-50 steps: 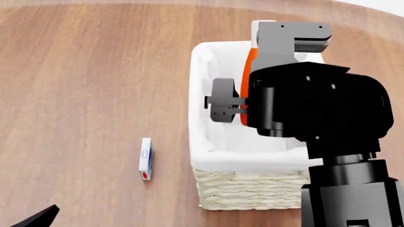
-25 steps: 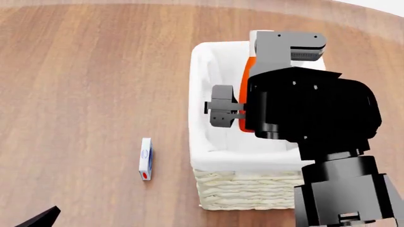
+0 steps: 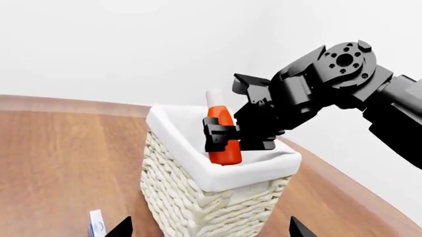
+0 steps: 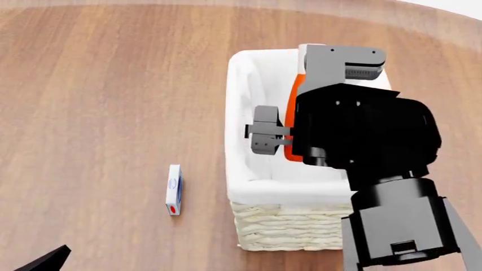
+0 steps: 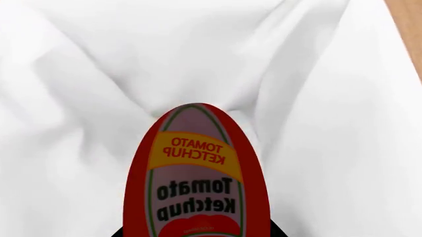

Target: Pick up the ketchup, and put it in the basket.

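My right gripper (image 4: pixel 285 135) is shut on the ketchup (image 4: pixel 294 96), an orange-red bottle with a white cap, and holds it upright inside the mouth of the basket (image 4: pixel 241 84). In the left wrist view the ketchup (image 3: pixel 222 136) stands partly below the basket's white cloth rim (image 3: pixel 197 163), cap above it. The right wrist view shows the ketchup label (image 5: pixel 196 182) against the white lining (image 5: pixel 79 74). My left gripper (image 3: pixel 207 232) is open and empty, well to the left of the basket; only a dark tip (image 4: pixel 45 261) shows in the head view.
A small white and blue box (image 4: pixel 174 189) lies on the wooden table (image 4: pixel 98 96) left of the basket; it also shows in the left wrist view (image 3: pixel 97 224). My right arm (image 4: pixel 376 169) hides the basket's right side.
My right gripper has sunk a little with the ketchup into the basket and the arm has shifted slightly toward me. The left gripper has not moved.
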Motion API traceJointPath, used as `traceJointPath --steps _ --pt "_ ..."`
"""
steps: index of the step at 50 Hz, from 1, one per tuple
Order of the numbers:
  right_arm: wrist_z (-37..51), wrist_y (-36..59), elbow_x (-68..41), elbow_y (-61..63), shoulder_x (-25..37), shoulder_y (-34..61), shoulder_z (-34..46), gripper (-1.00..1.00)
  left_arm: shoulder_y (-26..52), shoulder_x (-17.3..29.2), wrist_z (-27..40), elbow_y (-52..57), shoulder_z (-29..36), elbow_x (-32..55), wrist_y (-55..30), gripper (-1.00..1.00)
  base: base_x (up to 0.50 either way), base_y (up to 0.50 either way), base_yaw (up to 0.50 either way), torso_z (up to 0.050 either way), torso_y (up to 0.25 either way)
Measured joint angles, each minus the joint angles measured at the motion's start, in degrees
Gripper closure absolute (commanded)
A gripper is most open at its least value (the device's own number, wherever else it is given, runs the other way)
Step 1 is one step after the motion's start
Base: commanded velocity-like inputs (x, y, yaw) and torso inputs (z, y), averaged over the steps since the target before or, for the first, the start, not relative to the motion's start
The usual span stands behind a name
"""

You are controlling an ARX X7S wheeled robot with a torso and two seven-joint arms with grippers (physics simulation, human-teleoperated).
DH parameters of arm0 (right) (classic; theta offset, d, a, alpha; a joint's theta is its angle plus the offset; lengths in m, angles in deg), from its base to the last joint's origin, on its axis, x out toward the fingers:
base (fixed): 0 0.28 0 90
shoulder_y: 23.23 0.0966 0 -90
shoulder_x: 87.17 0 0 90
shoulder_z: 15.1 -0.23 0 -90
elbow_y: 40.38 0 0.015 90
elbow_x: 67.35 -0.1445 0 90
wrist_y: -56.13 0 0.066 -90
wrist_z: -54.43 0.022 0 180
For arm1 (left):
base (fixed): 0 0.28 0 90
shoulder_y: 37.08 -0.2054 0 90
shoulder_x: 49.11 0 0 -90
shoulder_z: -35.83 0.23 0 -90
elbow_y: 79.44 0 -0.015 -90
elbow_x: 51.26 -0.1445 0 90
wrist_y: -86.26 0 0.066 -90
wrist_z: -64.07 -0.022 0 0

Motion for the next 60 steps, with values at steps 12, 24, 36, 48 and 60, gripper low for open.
traceJointPath --steps 12,24,36,48,60 --pt "-2.18 -2.33 1.36 -3.66 -0.58 0.83 1.56 1.00 -0.07 0.03 -0.30 -0.53 -0.03 0.12 0.40 -1.00 0.00 0.00 0.00 0.000 0.000" --pt "-4.66 -4.83 2.86 -8.08 -1.47 1.86 3.18 1.00 -0.26 0.23 -0.38 -0.76 -0.22 0.28 0.81 -1.00 0.00 0.00 0.00 0.001 0.000" --pt "-8.55 -9.28 5.01 -15.73 -3.43 3.57 5.11 1.00 -0.37 0.48 -0.21 -0.72 -0.42 0.53 1.01 -1.00 0.00 0.00 0.00 0.000 0.000" --pt "-11.38 -12.75 7.75 -21.82 -4.97 4.64 5.01 1.00 -0.47 0.59 -0.12 -0.81 -0.51 0.63 1.21 -1.00 0.00 0.00 0.00 0.000 0.001" --pt "-13.04 -13.86 12.99 -23.77 -5.88 4.42 1.15 1.00 -0.52 0.63 -0.22 -1.18 -0.60 0.75 1.52 -1.00 0.00 0.00 0.00 0.000 0.000"
